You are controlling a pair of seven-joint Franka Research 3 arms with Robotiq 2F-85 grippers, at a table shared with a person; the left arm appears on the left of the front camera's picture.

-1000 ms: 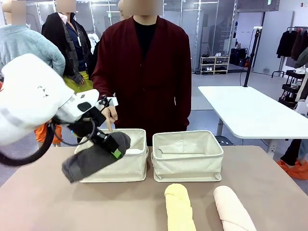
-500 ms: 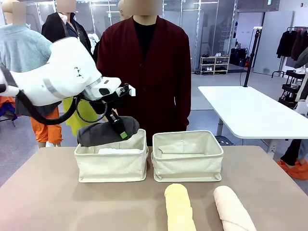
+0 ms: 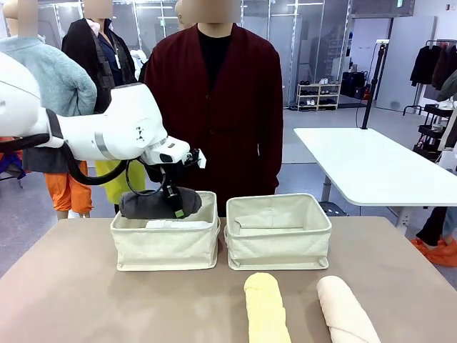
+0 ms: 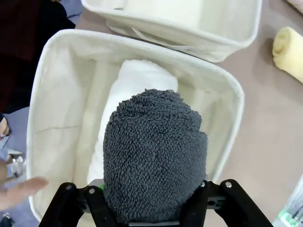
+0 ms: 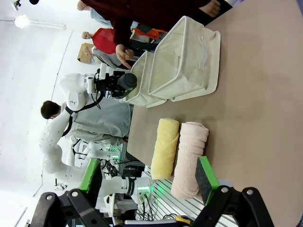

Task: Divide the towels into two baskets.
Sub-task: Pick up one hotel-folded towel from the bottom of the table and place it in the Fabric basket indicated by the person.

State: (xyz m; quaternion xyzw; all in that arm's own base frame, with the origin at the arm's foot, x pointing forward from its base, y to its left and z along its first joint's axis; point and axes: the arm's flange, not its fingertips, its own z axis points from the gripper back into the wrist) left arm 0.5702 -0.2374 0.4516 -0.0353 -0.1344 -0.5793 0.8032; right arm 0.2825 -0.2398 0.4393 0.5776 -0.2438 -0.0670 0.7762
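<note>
The brown table [image 3: 71, 300] carries two cream fabric bins side by side at mid-frame, the left basket [image 3: 166, 246] just beside the right basket [image 3: 278, 246], while a pale yellow towel [image 3: 265, 307] and a pale pink towel [image 3: 346, 309] lie apart at lower right.

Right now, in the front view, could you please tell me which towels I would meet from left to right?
dark grey towel → pale yellow towel → pale pink towel; white towel left out: it overlaps the grey one.

Grey towel [image 3: 151, 203], white towel [image 4: 137, 87], yellow towel [image 3: 265, 309], pink towel [image 3: 347, 310]; baskets [image 3: 166, 247] are cream.
</note>
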